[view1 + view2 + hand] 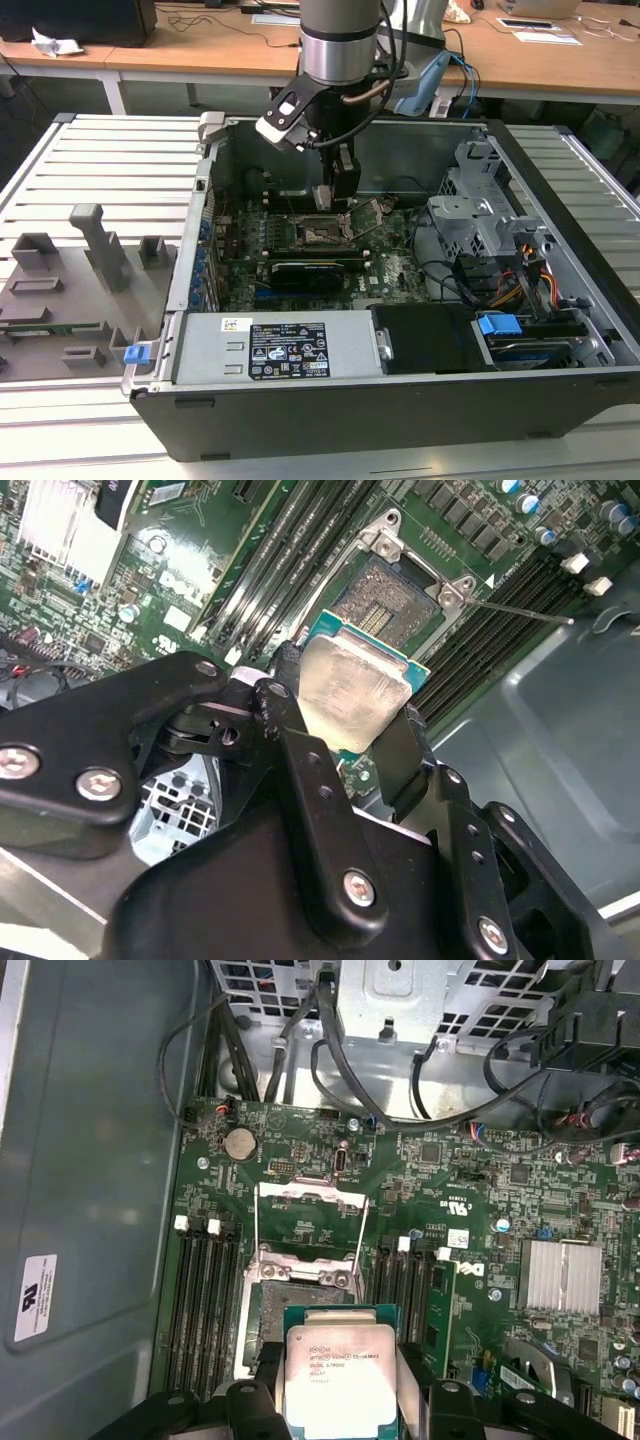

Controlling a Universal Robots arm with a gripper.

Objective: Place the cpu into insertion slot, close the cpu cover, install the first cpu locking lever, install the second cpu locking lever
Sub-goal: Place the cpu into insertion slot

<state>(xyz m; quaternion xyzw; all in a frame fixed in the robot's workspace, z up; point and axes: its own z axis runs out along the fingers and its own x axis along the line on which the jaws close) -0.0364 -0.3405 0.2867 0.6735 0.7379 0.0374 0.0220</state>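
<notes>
**Chip in the claw, socket waiting open**

We are watching the claw (pixel 335 200) hovering deep inside the open computer case (pixel 350 425). It is clenching the cpu (pixel 352 695) by two opposite edges, with the silvery face showing in both wrist views. The insertion slot (pixel 385 592) is lying just below and ahead of the claw, its grey pin field bare. So we are judging step one as under way but not finished: the chip appears to be hanging clear of the socket, not seated in it. Beyond the slot from the claw, the cpu cover (pixel 310 1192) is standing flipped open, and a thin locking lever (pixel 520 610) is sticking out loose beside the socket. We are calling the cover and both levers as not yet done. The case is holding the green motherboard (pixel 470 1260) beneath the claw, with a power supply (pixel 285 350) and a drive cage (pixel 480 215) well apart from it.
</notes>
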